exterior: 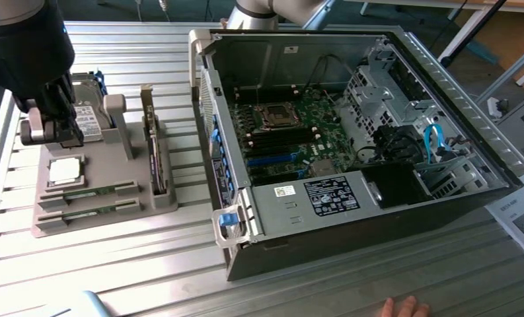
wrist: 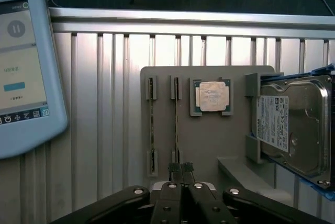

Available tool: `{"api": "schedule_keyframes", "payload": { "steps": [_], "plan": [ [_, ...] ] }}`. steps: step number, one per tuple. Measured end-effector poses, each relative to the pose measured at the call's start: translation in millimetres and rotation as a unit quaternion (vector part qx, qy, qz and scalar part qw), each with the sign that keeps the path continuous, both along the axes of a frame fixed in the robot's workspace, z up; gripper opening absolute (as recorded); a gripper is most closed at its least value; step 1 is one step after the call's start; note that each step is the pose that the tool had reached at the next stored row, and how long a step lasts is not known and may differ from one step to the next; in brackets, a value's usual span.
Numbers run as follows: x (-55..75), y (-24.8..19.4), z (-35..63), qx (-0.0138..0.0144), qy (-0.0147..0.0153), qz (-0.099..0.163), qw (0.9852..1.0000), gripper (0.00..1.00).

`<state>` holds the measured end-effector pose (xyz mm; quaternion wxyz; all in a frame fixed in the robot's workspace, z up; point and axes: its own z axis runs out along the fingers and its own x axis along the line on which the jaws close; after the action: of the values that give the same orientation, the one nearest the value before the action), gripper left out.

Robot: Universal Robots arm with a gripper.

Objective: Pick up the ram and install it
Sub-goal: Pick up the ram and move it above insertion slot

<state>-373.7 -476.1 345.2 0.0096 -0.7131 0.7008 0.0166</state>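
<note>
- Our gripper [wrist: 180,168], fingers pressed together and empty, hovers above the grey holder [wrist: 209,140].
- The ram [wrist: 176,122] sits edge-up in the holder's slot.
- We'd best spread the fingers, squared across its thin edge.

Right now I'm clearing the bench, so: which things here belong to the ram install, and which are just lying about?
Job: two ram sticks, grey holder, open computer case, motherboard, shut fingers by the sticks.
Lying about: processor chip, hard drive, tablet, a person's hand.
</note>
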Motion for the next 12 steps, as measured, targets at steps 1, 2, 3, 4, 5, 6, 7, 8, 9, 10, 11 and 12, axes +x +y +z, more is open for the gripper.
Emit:
{"api": "schedule_keyframes", "payload": {
  "steps": [1, 2, 3, 4, 5, 6, 7, 8, 9, 10, 11, 12],
  "plan": [
    [0.3, -0.1, 0.0, 0.0005, 0.0009, 0.0, 1.0, 0.11],
    [0.7, -0.2, 0.0, 0.0008, 0.002, 0.0, 1.0, 0.11],
    [1.1, -0.3, 0.0, 0.0012, 0.0031, 0.0, 1.0, 0.11],
    [1.6, -0.4, 0.0, 0.0016, 0.0044, 0.0, 1.0, 0.11],
    [2.0, -0.5, 0.0, 0.002, 0.0055, 0.0, 1.0, 0.11],
    [2.4, -0.6, 0.0, 0.0025, 0.0065, 0.0, 1.0, 0.11],
    [2.6, -0.7, 0.0, 0.0028, 0.0073, 0.0, 1.0, 0.11],
    [2.7, -0.7, 0.0, 0.0029, 0.0077, 0.0, 1.0, 0.11],
    [2.8, -0.7, 0.0, 0.0029, 0.0077, 0.0, 1.0, 0.11],
    [2.8, -0.7, 0.0, 0.0029, 0.0077, 0.0, 1.0, 0.11],
    [2.8, -0.7, 0.0, 0.003, 0.0077, 0.0, 1.0, 0.11],
    [2.8, -0.7, 0.0, 0.0029, 0.0077, 0.0, 1.0, 0.11]
  ]
}}
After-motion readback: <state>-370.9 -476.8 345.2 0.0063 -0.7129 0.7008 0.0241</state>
